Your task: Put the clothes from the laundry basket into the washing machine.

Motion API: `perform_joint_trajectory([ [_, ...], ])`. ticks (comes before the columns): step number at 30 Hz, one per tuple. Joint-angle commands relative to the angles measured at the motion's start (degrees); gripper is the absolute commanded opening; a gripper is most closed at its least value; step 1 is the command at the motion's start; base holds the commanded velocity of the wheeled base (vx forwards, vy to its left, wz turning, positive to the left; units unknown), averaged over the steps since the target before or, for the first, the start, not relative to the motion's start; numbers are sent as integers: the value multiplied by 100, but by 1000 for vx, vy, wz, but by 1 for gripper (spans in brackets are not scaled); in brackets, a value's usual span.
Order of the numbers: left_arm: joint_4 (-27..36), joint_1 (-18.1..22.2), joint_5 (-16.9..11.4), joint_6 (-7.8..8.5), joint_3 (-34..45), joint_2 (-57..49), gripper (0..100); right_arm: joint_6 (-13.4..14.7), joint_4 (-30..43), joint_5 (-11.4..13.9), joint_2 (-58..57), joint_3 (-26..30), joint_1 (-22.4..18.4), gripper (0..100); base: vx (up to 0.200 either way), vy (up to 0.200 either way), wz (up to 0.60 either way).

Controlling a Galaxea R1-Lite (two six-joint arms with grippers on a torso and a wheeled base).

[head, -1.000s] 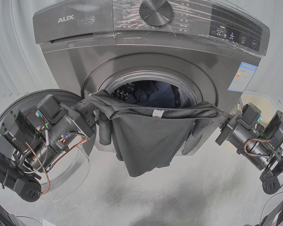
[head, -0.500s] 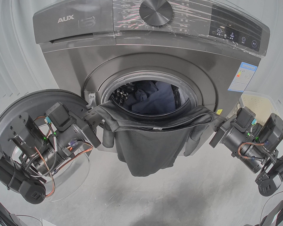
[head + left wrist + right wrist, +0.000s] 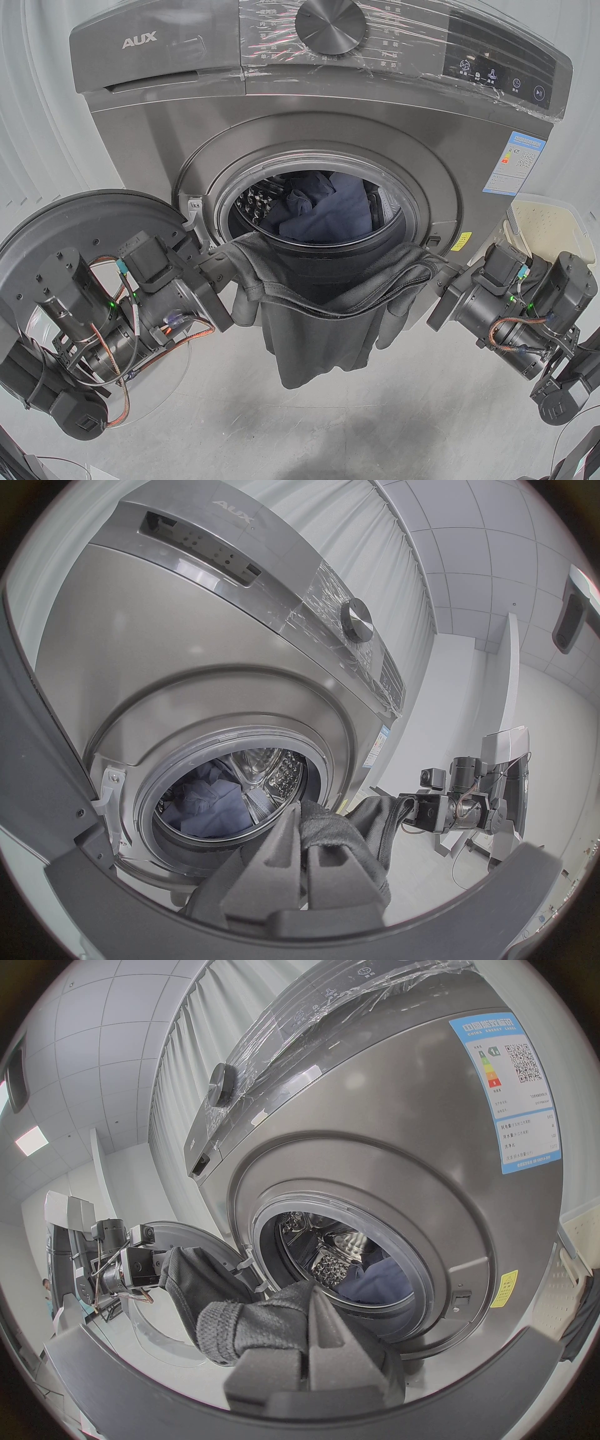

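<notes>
On grey floor (image 3: 375,431), washing machine (image 3: 156,125) fronts white curtains (image 3: 37,125).

Test lab or demo room, not a home.
Washing machine (image 3: 156,137) sits on bare grey floor (image 3: 375,425), w/ plastic wrap (image 3: 400,37) over its control panel (image 3: 500,62) & an energy sticker (image 3: 514,162) on the front. White pleated curtains (image 3: 375,549) along the walls behind; overhead, office-type grid ceiling tiles (image 3: 481,555) w/ a flat panel light (image 3: 31,1140).
</notes>
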Motion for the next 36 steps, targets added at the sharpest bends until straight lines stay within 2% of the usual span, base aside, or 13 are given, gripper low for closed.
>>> perform_joint_trajectory([
  [1, -3, -18, 3, 5, 15, -10, 0, 2, -1, 1, 34, -41, 6, 0, 0, 0, 0],
  [9, -3, -106, 12, -30, -46, -45, 0, 2, 8, -8, 69, 12, 15, 0, 0, 0, 0],
  [14, -3, -177, 47, -56, -257, -10, 0, 11, -89, -254, 509, 126, 296, 0, 0, 0, 0],
  [21, -3, -177, 56, -56, -372, -37, 0, 11, -274, -271, 1045, 223, 577, 0, 0, 0, 0],
  [22, -3, -177, 56, -56, -380, -37, 0, 11, -274, -262, 1089, 214, 630, 100, 0, 0, 0],
  [27, -3, -177, 56, -47, -433, -54, 0, -7, -274, -271, 1309, 416, 964, 100, 0, 0, 0],
  [32, -3, -185, 56, -47, -486, -107, 0, -51, -274, -219, 1432, 944, 947, 100, 0, 0, 0],
  [36, -3, -265, 56, -65, -468, -177, 0, -77, -274, -227, 1669, 952, 885, 100, 0, 0, 0],
])
